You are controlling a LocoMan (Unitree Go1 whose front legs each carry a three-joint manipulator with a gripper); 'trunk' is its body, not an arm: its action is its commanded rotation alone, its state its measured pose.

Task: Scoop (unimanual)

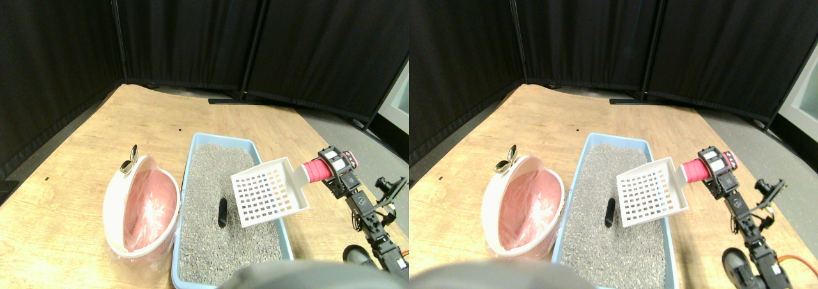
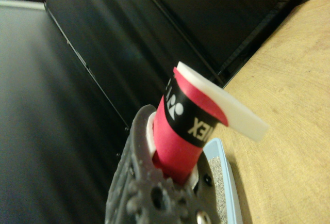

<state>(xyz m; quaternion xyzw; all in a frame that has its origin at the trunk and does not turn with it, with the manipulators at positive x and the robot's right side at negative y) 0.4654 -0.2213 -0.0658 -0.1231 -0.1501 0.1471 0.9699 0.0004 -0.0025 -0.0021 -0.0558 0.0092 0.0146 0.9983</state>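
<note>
Pincer (image 1: 327, 167) clamped on red-wrapped handle (image 1: 314, 170) of white slotted scoop (image 1: 268, 192), frame centre-right. Dark lump (image 1: 222, 211) on litter in blue tray (image 1: 189, 174), lower left of scoop blade, long axis near-vertical in frame. Pink-lined bin (image 1: 142, 206) further left.

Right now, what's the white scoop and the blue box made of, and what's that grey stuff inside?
The scoop looks like smooth white plastic: rigid and moulded with a grid of slots. Its handle is wrapped in red tape or grip. The blue box seems to be plastic too, with a thin, even rim. The grey stuff looks like gritty, speckled litter or fine gravel.
</note>
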